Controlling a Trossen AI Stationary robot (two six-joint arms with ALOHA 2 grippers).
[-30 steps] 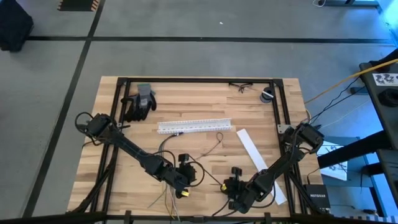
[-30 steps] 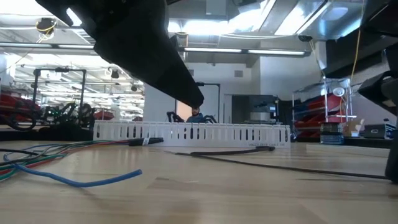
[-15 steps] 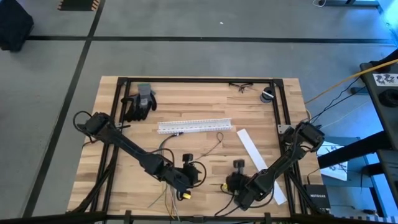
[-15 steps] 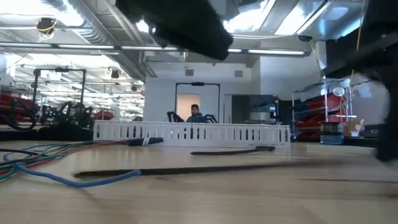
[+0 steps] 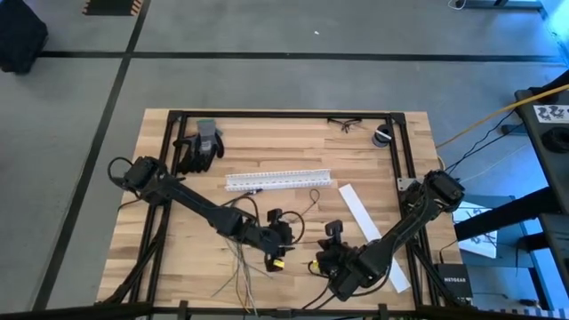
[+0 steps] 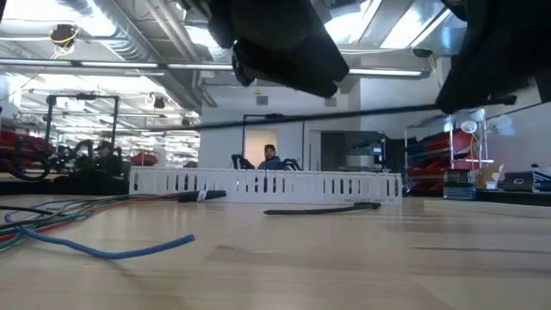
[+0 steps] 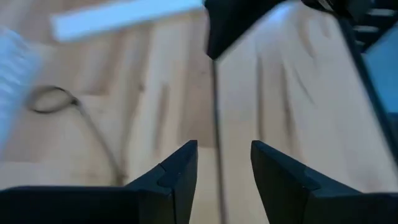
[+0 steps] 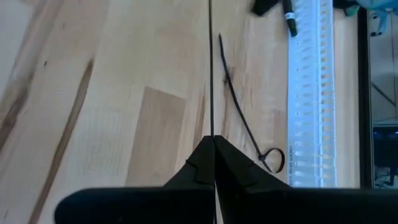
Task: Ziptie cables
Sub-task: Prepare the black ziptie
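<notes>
My right gripper (image 5: 327, 242) (image 8: 214, 140) is shut on a ziptie (image 6: 344, 115), a thin stiff black strip that reaches toward my left gripper (image 5: 283, 240). The left gripper (image 7: 224, 149) is open, its fingers standing on either side of the strip (image 7: 215, 118) without visibly touching it. The cables (image 5: 244, 265) lie loose on the wood near the table's near edge, and in the low view the cables (image 6: 86, 211) show at the left. A second ziptie (image 5: 309, 203) (image 8: 244, 121) with a looped end lies flat near the white slotted channel (image 5: 277, 180). My right gripper pinches the ziptie between its two fingers at one end (image 8: 212, 129). The strip runs straight out ahead, along the fingers. It is lifted clear and hangs level above the table (image 6: 258, 121).
The white channel (image 6: 258, 183) (image 8: 308, 87) lies across the table's middle. Black-and-grey gloves (image 5: 200, 147) sit far left, glasses (image 5: 342, 124) and a small round object (image 5: 382, 136) at the far edge, a white flat strip (image 5: 369, 222) to the right. People show in the room behind (image 6: 270, 158).
The right gripper has risen and moved toward the far edge, lifting the ziptie from flat on the wood to level in the air. The left gripper has moved right, toward the right gripper, so that the strip now runs between its fingers.
</notes>
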